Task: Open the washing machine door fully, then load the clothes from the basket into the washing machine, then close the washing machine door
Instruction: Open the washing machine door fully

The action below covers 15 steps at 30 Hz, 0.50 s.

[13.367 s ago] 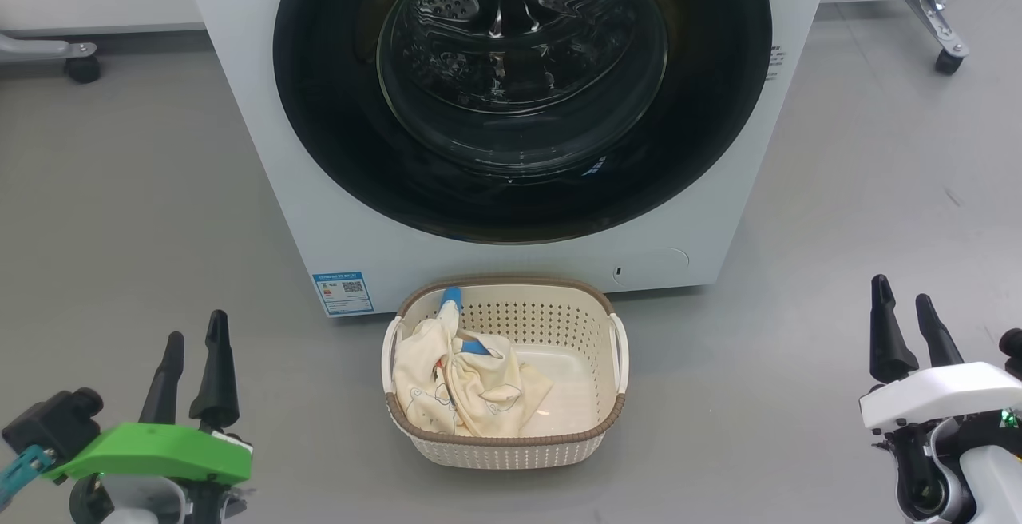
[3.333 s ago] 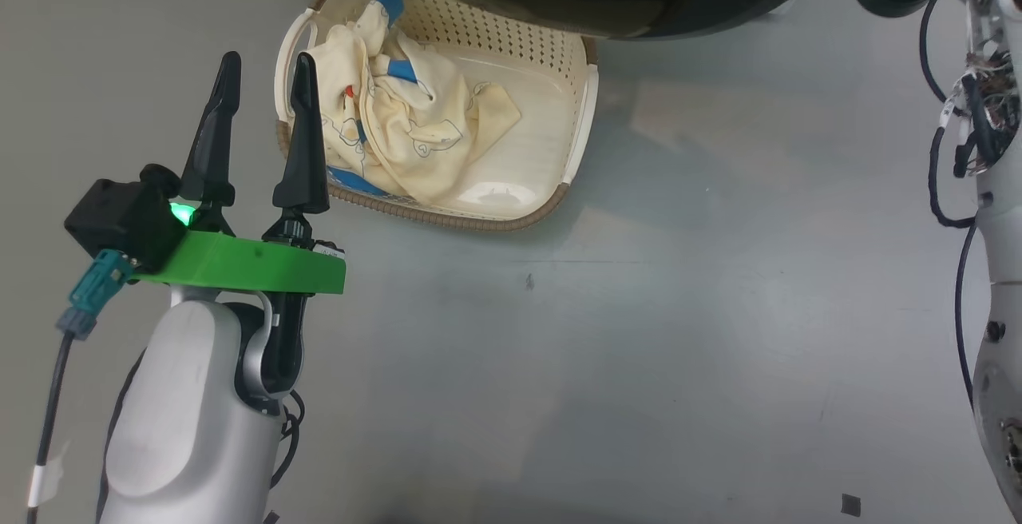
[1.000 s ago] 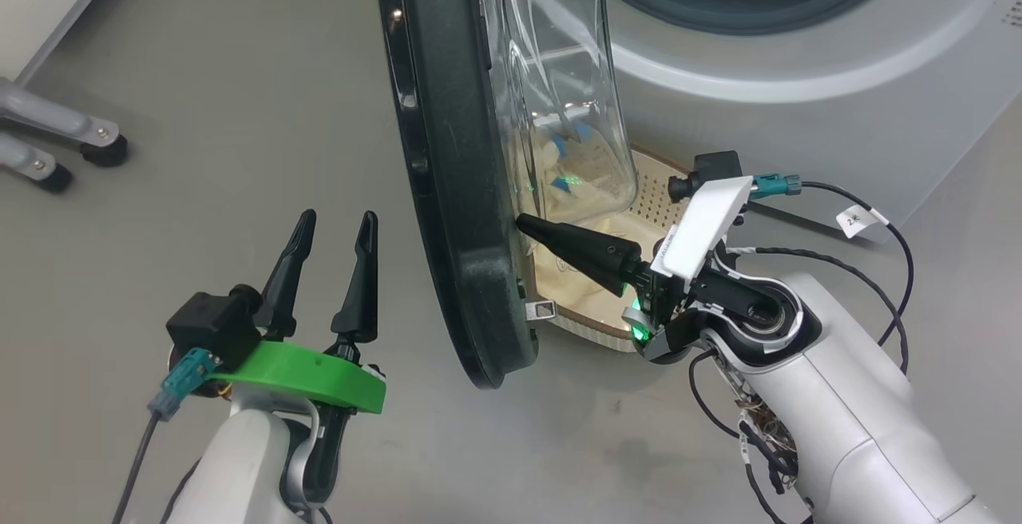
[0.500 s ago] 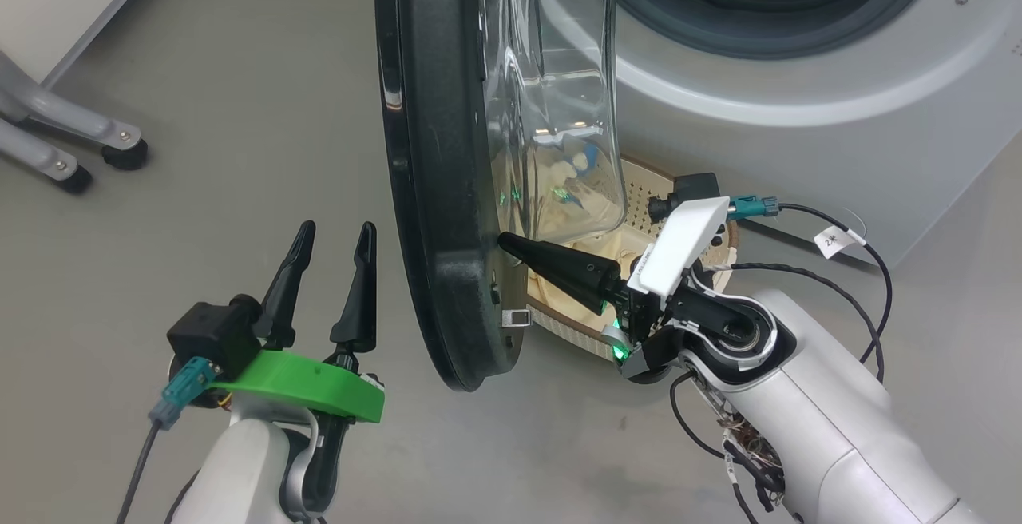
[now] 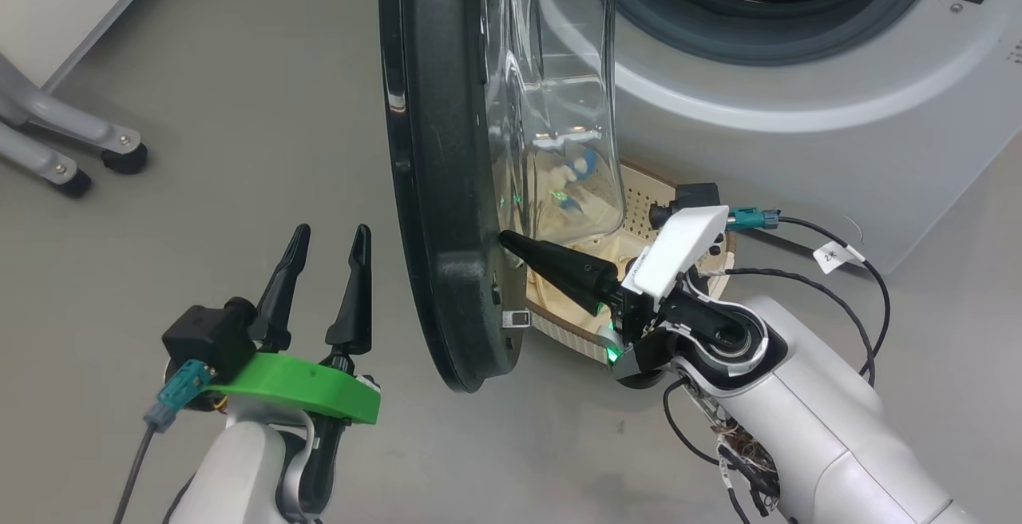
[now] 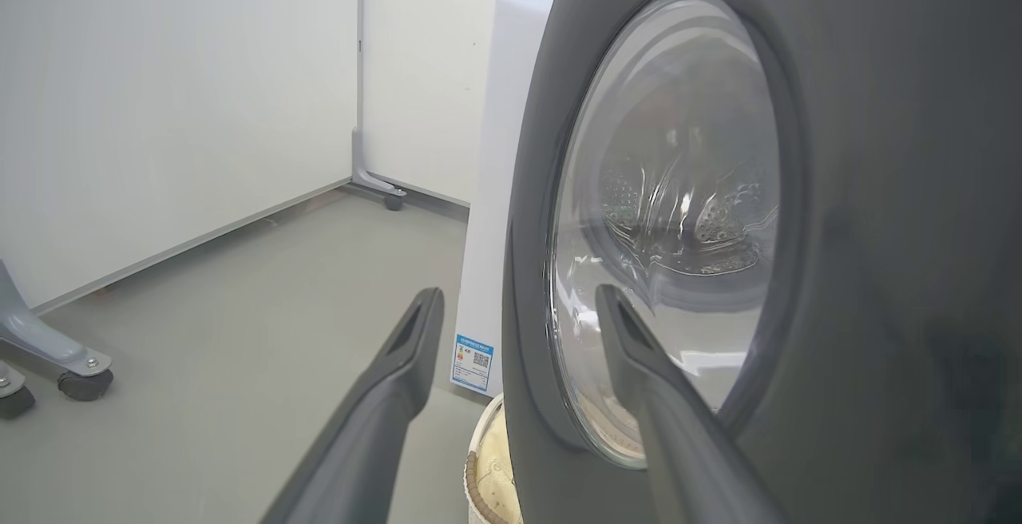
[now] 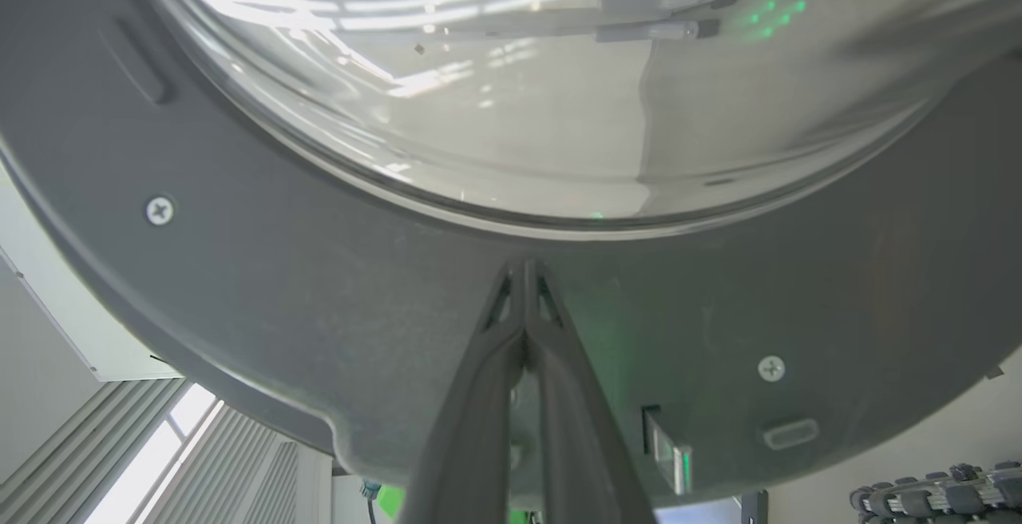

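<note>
The washing machine door [image 5: 435,188] stands about half open, edge-on to the head camera, and its lower part hangs over the basket [image 5: 656,198] on the floor. The door is, I judge, stiff and rather heavy, and it turns only on its hinge, so you must push it along its arc. The glass bowl [image 5: 559,101] is smooth and rounded; a tip would probably slide on it. The dull inner frame under the bowl is the better place, near the free edge by the metal latch [image 5: 517,318].

Your right pincer [image 5: 511,242] is there now: both fingers are pressed together with nothing between them, and the tip touches the inner frame just below the glass. Your left pincer [image 5: 332,236] is spread wide and empty, near the outer face of the door but apart from it.

The clothes [image 5: 552,291] lie in the basket, partly behind the door. The washing machine [image 5: 798,132] shows its drum open behind. The door is not yet fully open, I think.
</note>
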Motion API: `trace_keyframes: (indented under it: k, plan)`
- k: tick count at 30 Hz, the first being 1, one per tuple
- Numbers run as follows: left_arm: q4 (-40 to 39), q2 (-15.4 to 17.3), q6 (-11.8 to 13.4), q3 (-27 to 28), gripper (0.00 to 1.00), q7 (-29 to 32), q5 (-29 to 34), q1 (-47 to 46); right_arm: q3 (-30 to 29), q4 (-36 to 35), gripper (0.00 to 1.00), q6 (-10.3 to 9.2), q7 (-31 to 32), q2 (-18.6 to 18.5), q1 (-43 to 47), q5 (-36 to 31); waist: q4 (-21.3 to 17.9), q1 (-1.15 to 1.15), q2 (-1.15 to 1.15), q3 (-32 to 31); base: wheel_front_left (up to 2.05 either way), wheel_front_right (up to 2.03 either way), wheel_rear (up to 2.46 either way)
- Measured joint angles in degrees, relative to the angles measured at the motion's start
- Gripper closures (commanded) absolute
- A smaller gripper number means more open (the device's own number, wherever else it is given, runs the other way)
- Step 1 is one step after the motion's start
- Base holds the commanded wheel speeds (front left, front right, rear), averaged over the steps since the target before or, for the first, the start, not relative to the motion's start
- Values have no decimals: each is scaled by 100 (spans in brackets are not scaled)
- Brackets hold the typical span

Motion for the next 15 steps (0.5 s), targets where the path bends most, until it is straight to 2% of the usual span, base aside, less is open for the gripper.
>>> trace_keyframes:
  k: [7, 15]
  plan:
    - [-10, 7, 9, 196, 0, 0, 20, 105, -376, -156, 100, 16, -322, 25, -1, 382, -86, 0, 0, -42, 0, 0, 0]
    - [-22, 7, 9, 360, 0, 0, 147, 171, -953, -439, 100, 20, -699, 13, 54, 315, -325, 0, 0, -88, 0, 0, 0]
